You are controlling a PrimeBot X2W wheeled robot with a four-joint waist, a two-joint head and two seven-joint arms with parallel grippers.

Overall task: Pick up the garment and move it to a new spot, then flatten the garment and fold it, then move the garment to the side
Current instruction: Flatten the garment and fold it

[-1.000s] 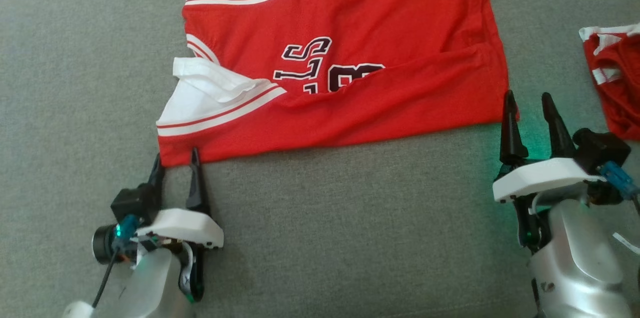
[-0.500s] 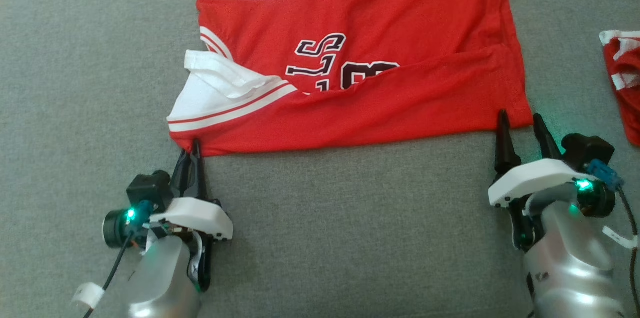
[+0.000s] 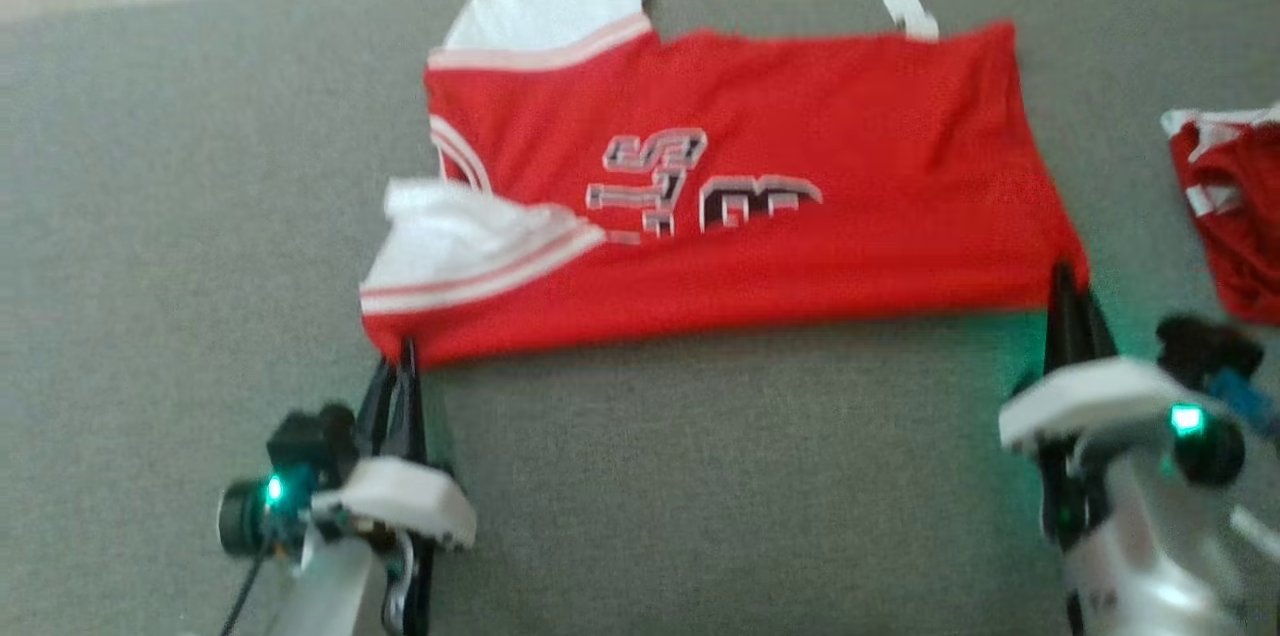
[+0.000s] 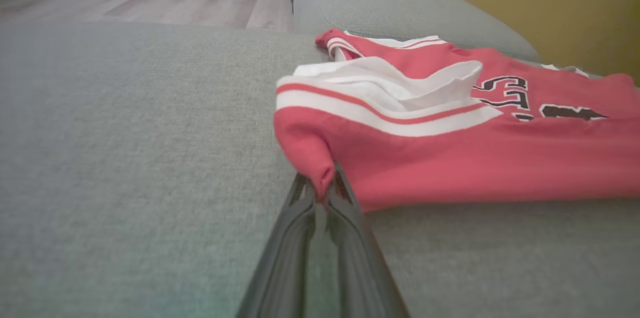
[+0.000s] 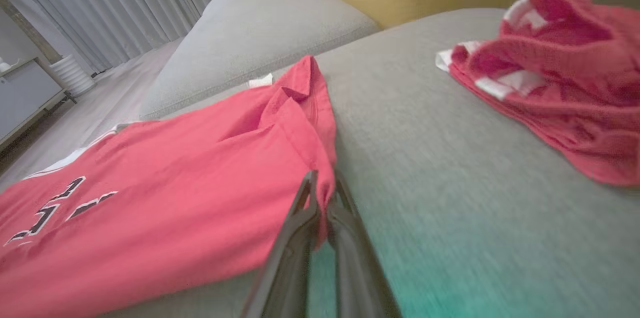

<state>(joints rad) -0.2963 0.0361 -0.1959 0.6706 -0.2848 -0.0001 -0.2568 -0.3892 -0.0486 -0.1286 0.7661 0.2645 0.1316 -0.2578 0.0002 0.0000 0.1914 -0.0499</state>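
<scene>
The left pincer (image 3: 398, 361) has its two thin dark fingers pressed together on the near left corner of the shirt (image 3: 850, 136), and that corner bunches into a little lump. The shirt is red, soft and thin, with white striped sleeves and dark letters. It lies spread out long on the fuzzy grey couch (image 3: 700, 476). The right pincer (image 3: 1070, 291) is squeezed tight on the near right corner of the shirt. Further right sits a crumpled red cloth pile (image 3: 1235, 216).
</scene>
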